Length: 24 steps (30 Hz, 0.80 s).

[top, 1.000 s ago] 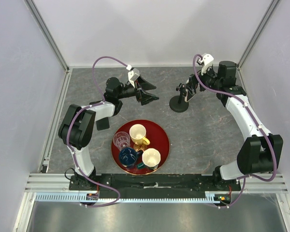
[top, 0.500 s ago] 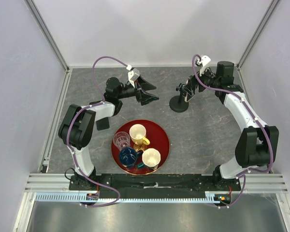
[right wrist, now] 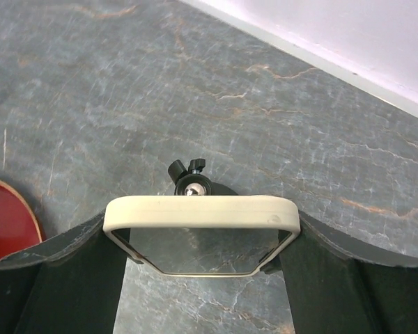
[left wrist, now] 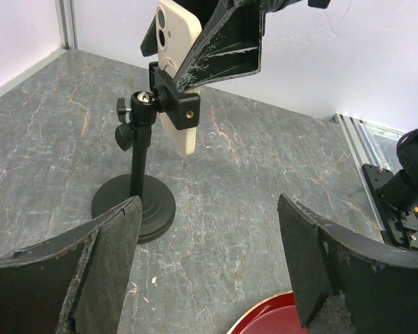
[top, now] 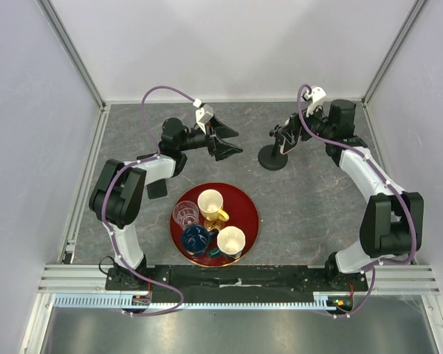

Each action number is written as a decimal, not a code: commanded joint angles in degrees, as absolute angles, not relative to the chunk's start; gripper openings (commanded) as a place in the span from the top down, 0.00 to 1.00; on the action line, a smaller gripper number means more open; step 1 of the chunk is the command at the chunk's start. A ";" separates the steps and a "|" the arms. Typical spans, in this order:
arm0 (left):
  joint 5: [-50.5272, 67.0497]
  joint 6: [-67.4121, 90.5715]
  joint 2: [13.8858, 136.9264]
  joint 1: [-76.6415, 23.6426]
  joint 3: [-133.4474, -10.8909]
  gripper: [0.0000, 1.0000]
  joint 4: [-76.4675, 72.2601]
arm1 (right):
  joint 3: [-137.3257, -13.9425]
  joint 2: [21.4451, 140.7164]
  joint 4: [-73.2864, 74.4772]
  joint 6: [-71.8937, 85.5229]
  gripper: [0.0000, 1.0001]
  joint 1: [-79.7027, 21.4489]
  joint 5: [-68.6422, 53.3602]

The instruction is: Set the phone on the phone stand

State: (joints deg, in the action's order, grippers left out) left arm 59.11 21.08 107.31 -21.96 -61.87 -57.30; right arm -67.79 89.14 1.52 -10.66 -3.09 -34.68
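Note:
The phone (right wrist: pixel 202 212) has a pale rim and a glossy screen. It stands upright in the clamp head (left wrist: pixel 177 104) of the black phone stand (top: pixel 273 158), whose disc base (left wrist: pixel 141 203) rests on the grey table. My right gripper (right wrist: pixel 202 238) is shut on the phone, one finger against each side edge. In the left wrist view the phone's pale back (left wrist: pixel 178 35) shows with a right finger (left wrist: pixel 230 42) beside it. My left gripper (left wrist: pixel 209 236) is open and empty, left of the stand and facing it (top: pixel 232 144).
A red round tray (top: pixel 251 214) with two cream cups, a clear glass and a blue cup sits near the front centre. A flat black rectangle (top: pixel 156 189) lies by the left arm. Walls close in the back and sides.
The right arm's elbow and wrist have shifted slightly downward; its gripper stays at the phone on the stand. The left arm has not moved.

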 commanded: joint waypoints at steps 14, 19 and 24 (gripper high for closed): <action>59.68 20.39 106.17 -22.06 -63.46 0.15 -57.04 | -75.40 90.42 -17.31 -4.74 1.00 -4.66 17.03; 60.03 20.83 106.61 -22.06 -63.72 0.15 -57.22 | -83.82 97.37 -17.67 -8.09 1.00 -2.29 18.02; 60.38 21.97 107.14 -22.15 -64.07 0.15 -58.27 | -89.20 104.32 -19.34 -6.94 1.00 1.30 13.89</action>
State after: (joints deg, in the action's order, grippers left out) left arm 59.11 21.08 107.31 -21.96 -61.98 -55.83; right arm -81.21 102.72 -7.03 -5.76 -1.58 14.52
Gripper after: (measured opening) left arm 0.849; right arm 0.822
